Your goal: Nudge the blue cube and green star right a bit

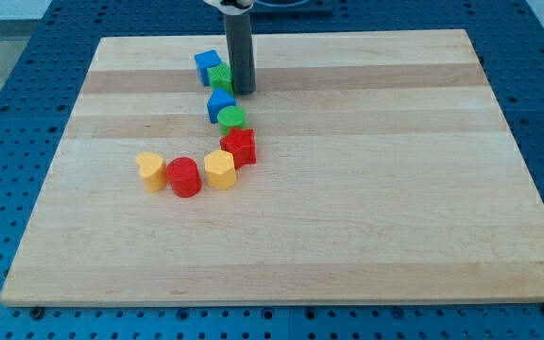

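The blue cube (207,66) sits near the board's top, left of centre. The green star (220,78) touches its lower right side. My tip (244,91) stands just to the right of the green star, touching or nearly touching it. The rod rises straight up from there to the view's top edge.
Below the star lie a second blue block (221,103), a green cylinder (231,118), a red star (239,146), a yellow block (220,170), a red cylinder (184,177) and a yellow heart (150,170). The wooden board (395,208) rests on a blue perforated table.
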`<action>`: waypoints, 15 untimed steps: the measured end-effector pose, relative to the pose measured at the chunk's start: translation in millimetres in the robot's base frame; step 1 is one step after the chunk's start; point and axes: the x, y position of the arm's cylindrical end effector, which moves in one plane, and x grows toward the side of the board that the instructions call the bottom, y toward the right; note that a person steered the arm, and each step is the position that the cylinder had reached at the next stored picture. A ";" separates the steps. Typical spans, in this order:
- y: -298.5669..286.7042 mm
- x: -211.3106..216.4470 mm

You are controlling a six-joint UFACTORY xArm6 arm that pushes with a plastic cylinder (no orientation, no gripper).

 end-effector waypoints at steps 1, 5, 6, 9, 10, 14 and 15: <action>-2.6 -2.3; -19.7 -117.1; -43.4 -117.2; -178.9 -112.4; -174.7 -28.6; -103.9 -34.2; -79.0 -35.9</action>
